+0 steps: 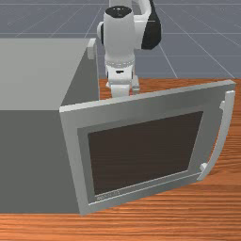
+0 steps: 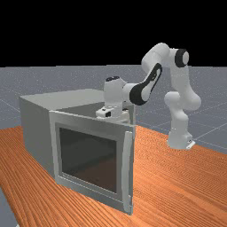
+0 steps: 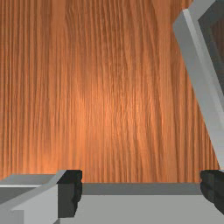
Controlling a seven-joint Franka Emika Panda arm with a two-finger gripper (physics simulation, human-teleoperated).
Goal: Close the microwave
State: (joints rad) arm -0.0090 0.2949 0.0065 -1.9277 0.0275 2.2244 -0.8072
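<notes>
Microwave door (image 1: 146, 150) stands open; 2 jaws, spread, on inner side.

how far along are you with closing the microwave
Done: nothing yet, by the look of it; the door stands wide open, its handle well out from the body.
In progress: the hand is on the door's inner side, fingers apart, gripping nothing.
Left: probably get round to the outer face, then swing the door shut.
</notes>
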